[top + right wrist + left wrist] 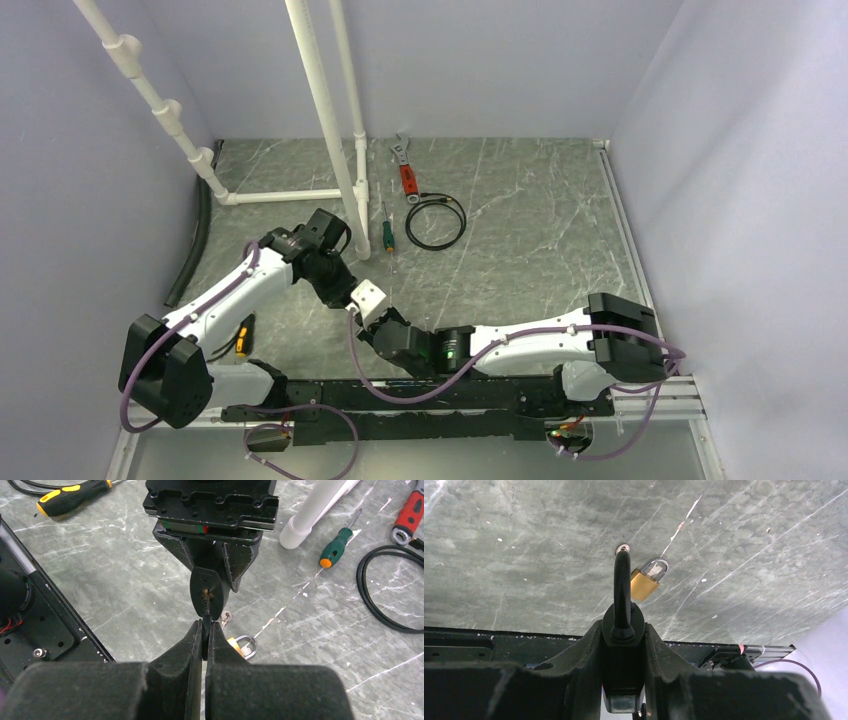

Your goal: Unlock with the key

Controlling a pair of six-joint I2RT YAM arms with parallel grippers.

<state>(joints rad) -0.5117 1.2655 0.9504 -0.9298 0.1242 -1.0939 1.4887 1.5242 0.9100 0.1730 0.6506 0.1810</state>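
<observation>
Right fingers (199,642) pinch the key (205,625), left fingers (651,640) clamp a black padlock (623,630) over grey tabletop (524,555), lilac walls (500,60)

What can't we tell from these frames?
1. key: right wrist view, just a dark sliver between the right gripper fingers; blade hidden, seating in black padlock unclear.
2. Top view: black padlock and key hidden beneath the arms.
3. brass padlock: keyhole unseen; right wrist view, fingers part-cover its body.
</observation>
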